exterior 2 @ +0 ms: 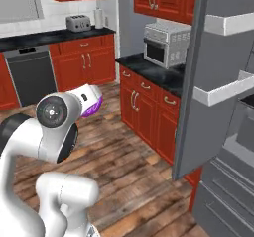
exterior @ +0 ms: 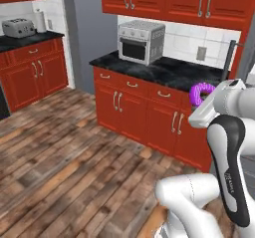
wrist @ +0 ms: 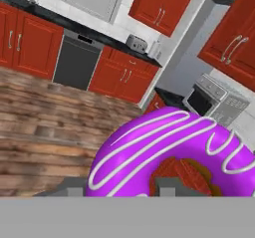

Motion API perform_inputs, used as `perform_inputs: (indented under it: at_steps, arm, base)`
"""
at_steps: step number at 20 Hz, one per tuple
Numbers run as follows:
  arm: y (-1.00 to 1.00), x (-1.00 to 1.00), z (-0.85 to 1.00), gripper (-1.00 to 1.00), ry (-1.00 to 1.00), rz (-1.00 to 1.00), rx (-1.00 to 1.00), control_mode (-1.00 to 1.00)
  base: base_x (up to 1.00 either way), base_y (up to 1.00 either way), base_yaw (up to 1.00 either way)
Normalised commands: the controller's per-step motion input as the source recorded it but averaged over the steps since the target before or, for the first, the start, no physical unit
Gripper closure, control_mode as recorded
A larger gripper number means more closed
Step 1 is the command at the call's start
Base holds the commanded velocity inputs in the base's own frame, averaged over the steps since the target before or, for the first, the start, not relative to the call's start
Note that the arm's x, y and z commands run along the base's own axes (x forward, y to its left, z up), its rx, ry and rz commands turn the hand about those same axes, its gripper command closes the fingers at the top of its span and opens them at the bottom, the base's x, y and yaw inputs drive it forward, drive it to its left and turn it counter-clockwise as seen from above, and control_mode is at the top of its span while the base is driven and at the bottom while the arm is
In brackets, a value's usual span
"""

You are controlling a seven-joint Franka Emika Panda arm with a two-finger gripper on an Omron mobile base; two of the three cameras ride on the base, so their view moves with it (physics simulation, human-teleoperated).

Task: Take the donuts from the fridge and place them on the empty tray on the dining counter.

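A: Where is the purple-frosted ring donut (wrist: 172, 155) with white stripes?
B: Gripped in the two-finger gripper (wrist: 167, 184), jaws partly closed on it. The white arm (exterior: 226, 132) hides most of it only in the right base view.

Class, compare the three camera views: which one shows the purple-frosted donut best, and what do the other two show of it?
The hand view: the purple donut looms close, showing white icing stripes and its centre hole. In the left base view, part of the ring sticks out beside the white arm. In the right base view, a purple sliver peeks from behind the arm.
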Motion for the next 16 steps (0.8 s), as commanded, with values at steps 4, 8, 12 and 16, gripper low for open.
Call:
perform_inputs:
  at_steps: [4,8,12,16]
  arm:
    - [0.0,0.0,0.0,1.0,0.0,0.0,0.0,1.0]
    - [0.0,0.0,0.0,1.0,0.0,0.0,0.0,1.0]
    - [0.0,0.0,0.0,1.0,0.0,0.0,0.0,1.0]
    - [0.0,0.0,0.0,1.0,0.0,0.0,0.0,1.0]
  base:
    - [0.77,0.73,0.56]
    - [0.96,0.8,0.5]
    - [1.0,0.86,0.46]
    - [1.0,0.68,0.5]
